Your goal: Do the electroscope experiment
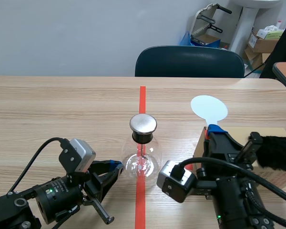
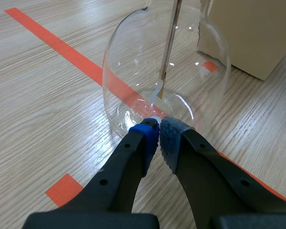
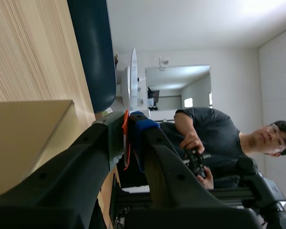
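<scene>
With left jaws clenched empty, flask [image 2: 133,81] just ahead, and right jaws grasping the paddle [image 1: 209,109], touch it gently to the cap [image 1: 143,123].

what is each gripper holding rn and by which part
The right gripper is shut on the white paddle, gripping its red stem below the disc. The left gripper holds nothing: it is shut, tips at the glass flask.

We see a clear, glossy glass flask [image 1: 142,162] topped by a brushed, shiny metal cap [image 1: 143,123], a smooth pale plastic paddle [image 1: 209,108], a matt cardboard box [image 2: 248,33] and a matt wood-grain worktop [image 1: 62,109].
</scene>
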{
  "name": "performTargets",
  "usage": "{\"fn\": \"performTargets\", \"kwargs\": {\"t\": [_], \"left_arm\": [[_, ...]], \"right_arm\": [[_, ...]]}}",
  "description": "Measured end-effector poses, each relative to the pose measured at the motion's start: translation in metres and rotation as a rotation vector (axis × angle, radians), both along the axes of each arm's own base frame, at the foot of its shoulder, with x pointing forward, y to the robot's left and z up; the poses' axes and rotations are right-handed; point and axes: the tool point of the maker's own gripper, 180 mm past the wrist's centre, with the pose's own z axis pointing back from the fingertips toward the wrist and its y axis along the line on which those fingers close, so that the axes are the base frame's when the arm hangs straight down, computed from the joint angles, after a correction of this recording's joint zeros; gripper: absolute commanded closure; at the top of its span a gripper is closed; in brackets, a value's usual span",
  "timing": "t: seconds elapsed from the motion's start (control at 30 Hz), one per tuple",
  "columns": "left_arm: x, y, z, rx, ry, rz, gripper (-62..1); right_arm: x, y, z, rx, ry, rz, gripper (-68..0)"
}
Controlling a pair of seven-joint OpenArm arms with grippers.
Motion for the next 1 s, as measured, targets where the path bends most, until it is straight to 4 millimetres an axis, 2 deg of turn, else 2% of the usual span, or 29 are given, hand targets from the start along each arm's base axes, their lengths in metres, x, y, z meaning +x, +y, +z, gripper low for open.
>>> {"fn": "performTargets", "kwargs": {"t": [0.17, 0.43, 1.0], "left_arm": [[0.000, 0.000, 0.000, 0.000, 0.000, 0.000, -5.9], [0.000, 0.000, 0.000, 0.000, 0.000, 0.000, -5.9], [0.000, 0.000, 0.000, 0.000, 0.000, 0.000, -5.9]], "right_arm": [[0.001, -0.010, -0.001, 0.003, 0.003, -0.053, -2.0], [0.001, -0.007, 0.000, 0.003, 0.002, -0.037, -2.0], [-0.015, 0.056, 0.002, -0.021, -0.020, 0.325, -2.0]]}}
